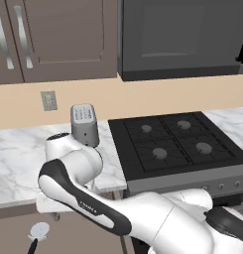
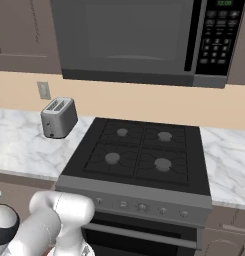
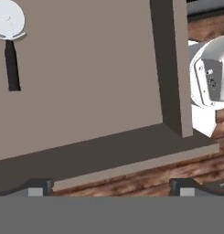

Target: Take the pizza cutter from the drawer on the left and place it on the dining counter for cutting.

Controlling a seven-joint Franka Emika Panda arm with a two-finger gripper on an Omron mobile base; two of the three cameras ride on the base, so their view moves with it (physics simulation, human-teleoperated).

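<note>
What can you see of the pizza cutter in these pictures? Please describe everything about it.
The pizza cutter is a small tool with a pale silver-white round wheel and a thin dark, straight handle. It lies flat on the taupe-brown floor of the open drawer, far from its front wall. Nothing else touches it, and it is not held. In the left base view it shows at the lower left, below the marble worktop.

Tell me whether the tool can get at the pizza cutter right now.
Probably yes: the drawer is open, the pizza cutter lies uncovered on its floor, and the open tool hangs above it, though off to one side.
</note>
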